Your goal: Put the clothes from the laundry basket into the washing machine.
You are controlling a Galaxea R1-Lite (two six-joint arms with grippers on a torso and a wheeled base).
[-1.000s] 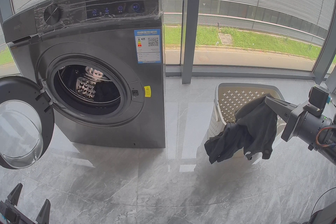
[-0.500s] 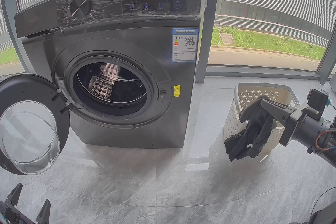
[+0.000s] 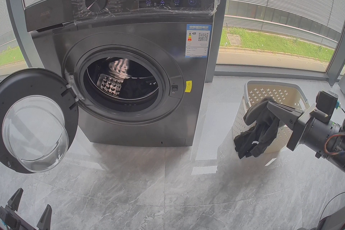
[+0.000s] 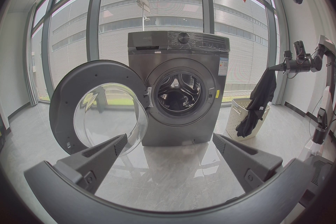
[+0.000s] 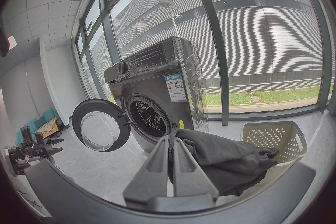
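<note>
A grey front-loading washing machine [image 3: 143, 61] stands at centre left with its round door [image 3: 34, 119] swung open to the left and the drum [image 3: 122, 81] exposed. A cream laundry basket [image 3: 275, 96] sits on the floor to its right. My right gripper [image 3: 270, 105] is shut on a dark garment [image 3: 260, 130] that hangs in front of the basket, above the floor. In the right wrist view the fingers [image 5: 171, 151] pinch the dark cloth [image 5: 224, 161]. My left gripper [image 4: 168, 151] is open, well above the floor, facing the machine [image 4: 180, 84].
Pale marble floor [image 3: 172, 184] lies open between me and the machine. Tall windows with a dark pillar [image 3: 214, 26] stand behind the machine and basket. Some dark cloth lies inside the drum.
The head view has swung, so the machine and basket sit further right and slightly farther away. The garment held by my right gripper hangs more bunched and closer to the basket front.
</note>
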